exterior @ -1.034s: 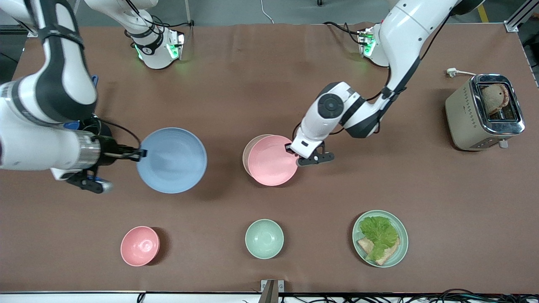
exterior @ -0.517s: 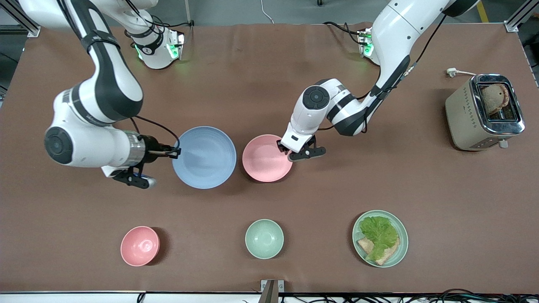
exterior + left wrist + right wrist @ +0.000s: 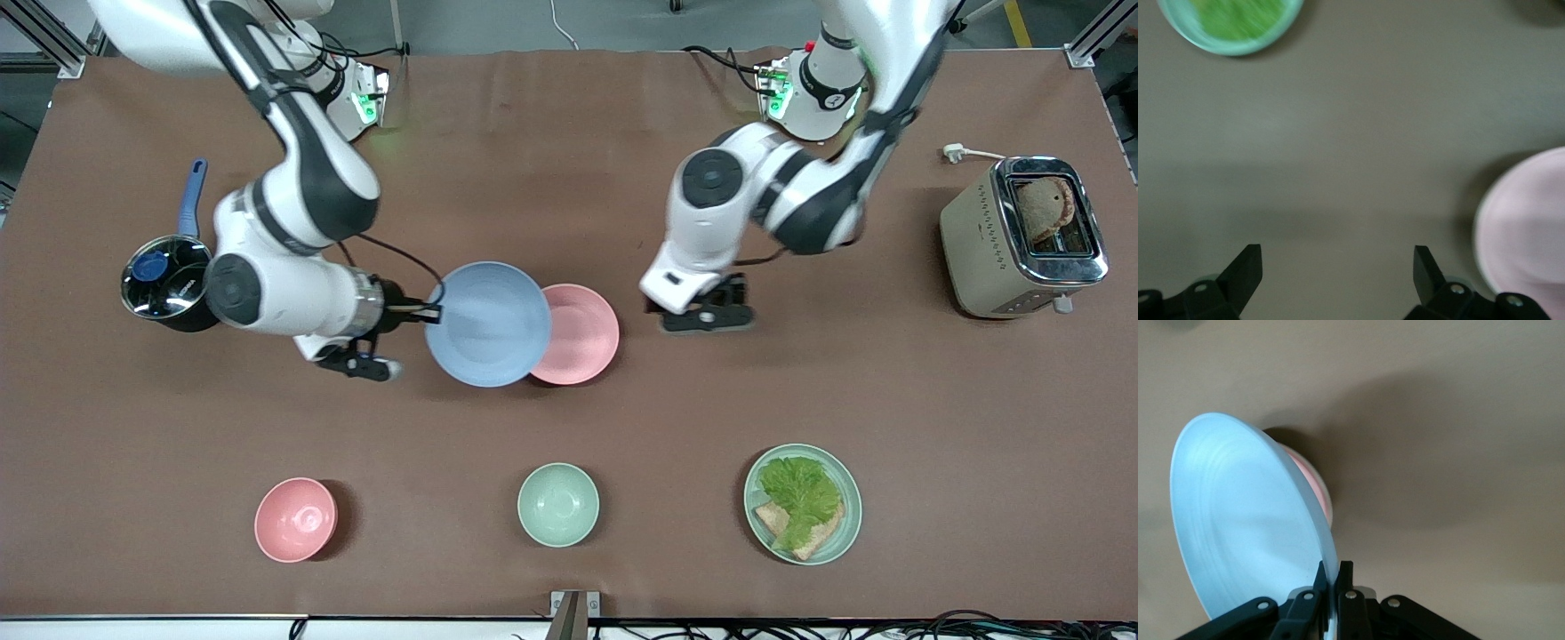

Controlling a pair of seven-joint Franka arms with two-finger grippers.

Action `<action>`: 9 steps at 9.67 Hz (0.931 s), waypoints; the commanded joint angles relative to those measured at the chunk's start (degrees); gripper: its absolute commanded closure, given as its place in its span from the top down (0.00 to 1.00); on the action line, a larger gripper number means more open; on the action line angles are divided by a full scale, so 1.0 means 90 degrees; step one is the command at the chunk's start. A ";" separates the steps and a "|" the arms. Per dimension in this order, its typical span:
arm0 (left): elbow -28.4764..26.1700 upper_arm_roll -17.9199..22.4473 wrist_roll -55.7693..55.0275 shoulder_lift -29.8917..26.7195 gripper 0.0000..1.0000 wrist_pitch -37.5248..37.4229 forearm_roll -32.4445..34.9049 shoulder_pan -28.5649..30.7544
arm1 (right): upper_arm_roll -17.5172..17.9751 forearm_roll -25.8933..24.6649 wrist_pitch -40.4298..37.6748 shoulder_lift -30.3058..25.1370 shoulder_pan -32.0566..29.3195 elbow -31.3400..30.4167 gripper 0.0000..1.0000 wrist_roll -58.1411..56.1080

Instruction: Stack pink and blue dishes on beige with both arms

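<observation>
The light blue plate (image 3: 487, 324) hangs tilted in the air, partly over the pale pink plate (image 3: 582, 333). My right gripper (image 3: 434, 312) is shut on the blue plate's rim at the side toward the right arm's end. The right wrist view shows the blue plate (image 3: 1251, 520) pinched in that gripper (image 3: 1336, 577), with a sliver of the pink plate (image 3: 1317, 490) under it. The pink plate lies flat mid-table. The beige plate is hidden. My left gripper (image 3: 704, 313) is open and holds nothing, beside the pink plate (image 3: 1528, 230) toward the left arm's end; its gripper (image 3: 1337, 267) frames bare table.
A steel pot with a blue handle (image 3: 164, 276) stands near the right arm's end. A toaster (image 3: 1022, 236) with bread stands at the left arm's end. Nearer the camera sit a pink bowl (image 3: 295, 520), a mint bowl (image 3: 558, 504) and a mint plate with lettuce (image 3: 803, 504).
The right arm carried the blue plate toward the pink plate until it overlaps it. The left gripper let go of the pink plate and drew away toward the left arm's end.
</observation>
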 commanded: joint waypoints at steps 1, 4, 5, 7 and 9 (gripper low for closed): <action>-0.0259 0.0866 0.1766 -0.0792 1.00 -0.0033 -0.1096 0.0089 | 0.0172 -0.0040 0.1362 0.0244 0.0463 -0.0506 0.02 0.0568; 0.0091 0.2206 0.3950 -0.1829 1.00 -0.1199 -0.1776 0.0098 | 0.0172 -0.0060 0.2450 0.0421 0.0730 -0.1132 0.02 0.0609; 0.0083 0.2412 0.3982 -0.2218 1.00 -0.1756 -0.1747 0.0108 | 0.0162 -0.0089 0.2705 0.0450 0.0730 -0.1279 0.02 0.0589; 0.0054 0.2473 0.4273 -0.2786 1.00 -0.2093 -0.1708 0.0604 | 0.0162 -0.0118 0.2736 0.0451 0.0730 -0.1397 0.04 0.0589; 0.0538 0.2706 0.4977 -0.2770 1.00 -0.2171 -0.1708 0.0674 | 0.0162 -0.0118 0.2727 0.0567 0.0720 -0.1407 0.76 0.0599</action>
